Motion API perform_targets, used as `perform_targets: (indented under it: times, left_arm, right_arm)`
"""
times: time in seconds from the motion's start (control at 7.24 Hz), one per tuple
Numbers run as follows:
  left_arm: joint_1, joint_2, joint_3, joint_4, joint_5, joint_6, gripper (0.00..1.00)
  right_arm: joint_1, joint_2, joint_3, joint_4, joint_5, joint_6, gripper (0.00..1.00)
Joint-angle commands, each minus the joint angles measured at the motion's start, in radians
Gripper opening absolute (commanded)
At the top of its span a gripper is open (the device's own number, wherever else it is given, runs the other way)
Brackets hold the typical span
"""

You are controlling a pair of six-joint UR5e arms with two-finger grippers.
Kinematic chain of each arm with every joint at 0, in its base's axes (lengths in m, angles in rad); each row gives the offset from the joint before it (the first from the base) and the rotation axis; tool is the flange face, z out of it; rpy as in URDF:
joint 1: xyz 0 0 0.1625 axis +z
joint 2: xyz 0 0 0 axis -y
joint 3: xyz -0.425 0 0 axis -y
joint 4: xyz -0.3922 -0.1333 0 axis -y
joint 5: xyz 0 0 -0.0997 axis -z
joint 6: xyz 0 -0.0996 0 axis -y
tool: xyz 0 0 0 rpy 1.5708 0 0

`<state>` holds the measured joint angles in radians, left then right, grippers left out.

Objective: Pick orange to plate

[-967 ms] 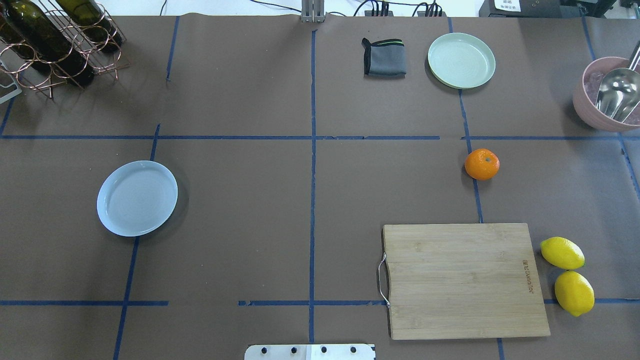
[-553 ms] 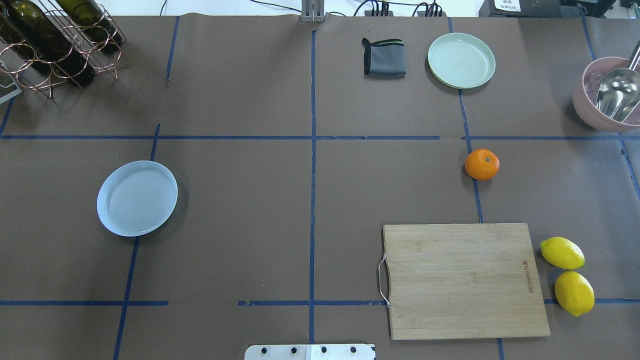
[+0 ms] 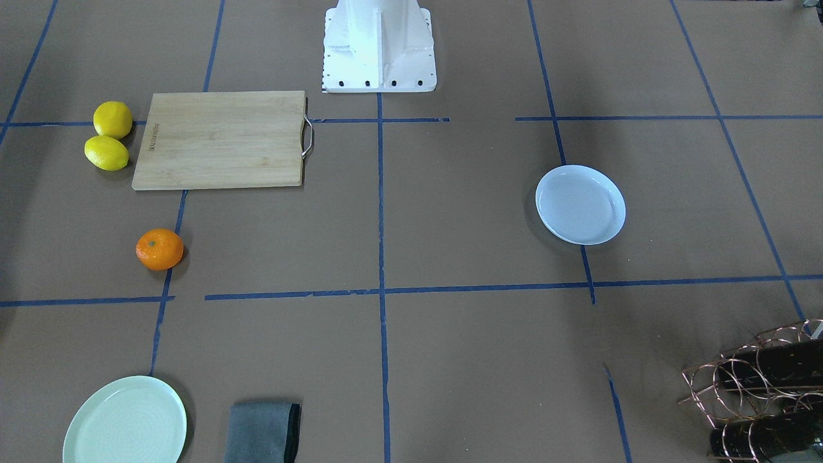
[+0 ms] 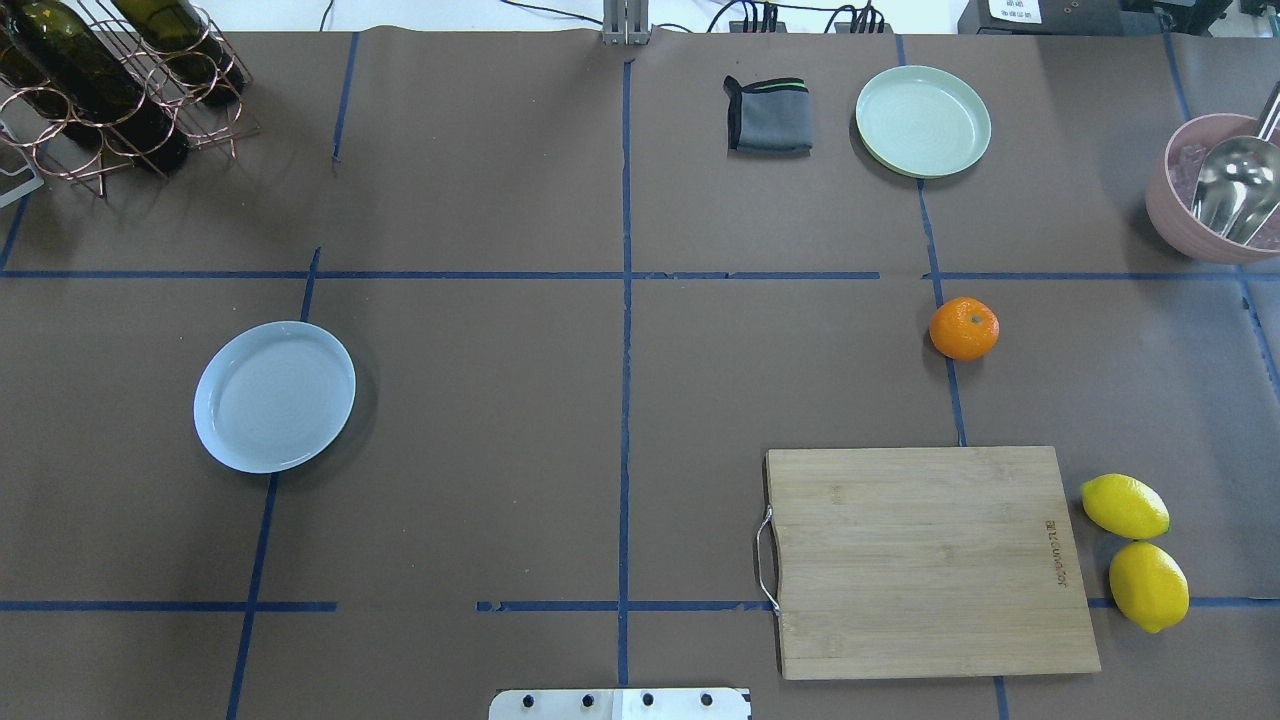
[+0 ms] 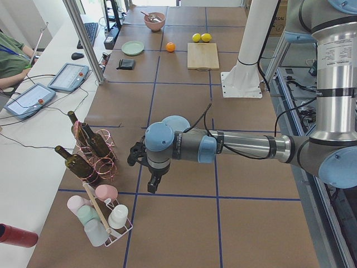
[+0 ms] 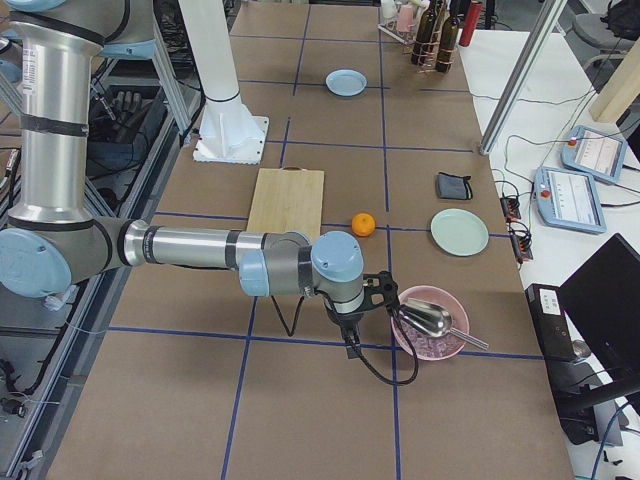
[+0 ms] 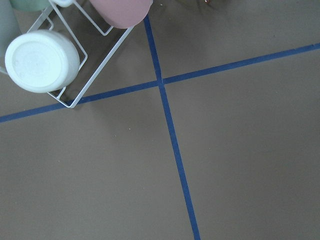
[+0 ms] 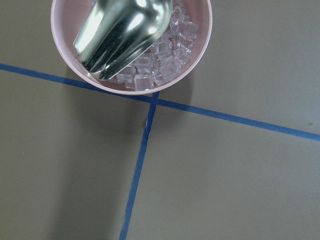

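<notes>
You still have everything to do: the orange [image 4: 964, 329] sits on the worktop [image 4: 500, 400], apart from the right fingers [image 6: 380, 289] and far from the left fingers [image 5: 134, 156]. The plate [image 4: 274, 396] is bare. I cannot tell how wide the fingers are.

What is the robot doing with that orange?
Nothing yet. The orange sits alone on the table, just past the cutting board, and nothing is touching it. The plate it should go on is empty, far across on the other side. The left arm hangs near the bottle rack, and the right arm hangs beside the pink bowl of ice. Neither has reached for the orange.
</notes>
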<state>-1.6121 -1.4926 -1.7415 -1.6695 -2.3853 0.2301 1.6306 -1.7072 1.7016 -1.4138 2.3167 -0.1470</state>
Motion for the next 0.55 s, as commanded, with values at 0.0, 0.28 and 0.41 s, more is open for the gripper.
perform_targets:
  times: [0.0, 0.28, 0.41]
  left_arm:
    - [0.001, -0.038, 0.025, -0.285, -0.002, -0.005, 1.0]
    - [-0.002, -0.014, 0.1, -0.548, -0.014, -0.002, 1.0]
    - [0.01, -0.006, 0.112, -0.688, -0.014, -0.002, 1.0]
  right_arm:
    - [0.0, -0.002, -0.008, 0.032, 0.001, 0.012, 1.0]
    - [0.0, -0.009, -0.008, 0.05, 0.001, 0.011, 1.0]
    - [0.0, -0.02, -0.01, 0.073, 0.013, 0.011, 1.0]
